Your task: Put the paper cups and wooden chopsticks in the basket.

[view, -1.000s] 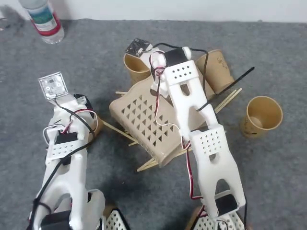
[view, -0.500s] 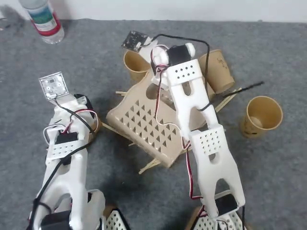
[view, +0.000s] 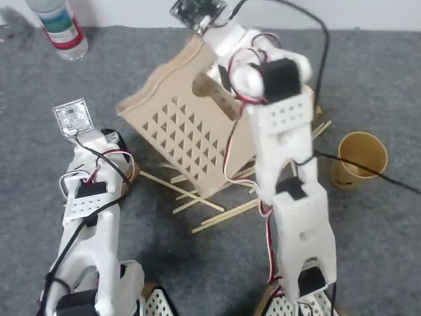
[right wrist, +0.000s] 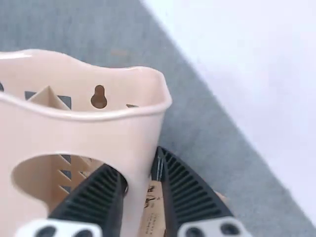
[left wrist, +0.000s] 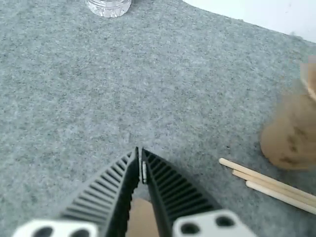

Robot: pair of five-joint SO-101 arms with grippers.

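Observation:
My right gripper (view: 214,66) is shut on the rim of the beige basket (view: 177,125) beside its handle hole and holds it off the table, tilted. In the right wrist view the basket wall (right wrist: 74,133) runs between the fingers of the right gripper (right wrist: 143,173). Several wooden chopsticks (view: 197,201) lie loose on the carpet under the basket. One paper cup (view: 358,158) stands upright to the right of the arm. My left gripper (left wrist: 139,163) is shut on a brown paper cup, low over the carpet on the left, with chopsticks (left wrist: 266,185) and a blurred cup (left wrist: 289,138) off to its side.
A clear plastic bottle (view: 59,23) stands at the back left corner, and its base (left wrist: 108,6) shows ahead of the left gripper. Grey carpet covers the table up to the white wall. A brown piece (view: 131,174) shows beside the left arm.
The right gripper has raised the basket and swung it towards the back, tipping it steeply. The chopsticks that lay under it are now uncovered. The left arm has not moved.

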